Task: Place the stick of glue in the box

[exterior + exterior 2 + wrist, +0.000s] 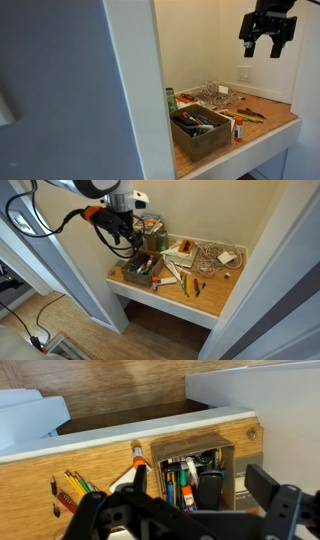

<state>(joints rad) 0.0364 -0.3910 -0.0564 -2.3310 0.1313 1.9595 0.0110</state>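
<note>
The stick of glue [238,128] is a small whitish cylinder with red-orange marking. It stands on the wooden desk just outside a short wall of the box [200,135]. In the wrist view it shows as an orange-and-white piece [137,457] beside the box [226,468]. The grey-brown open box [128,275] holds several pens and markers. My gripper [263,50] is open and empty, high above the desk and well clear of both. It also shows in an exterior view [128,242] and in the wrist view [205,500].
A tangle of white cables lies behind the box. A dark green cylinder [170,99] stands at the back corner. Flat orange-handled tools [255,115] lie on the desk [270,125]. White walls close in the alcove on both sides.
</note>
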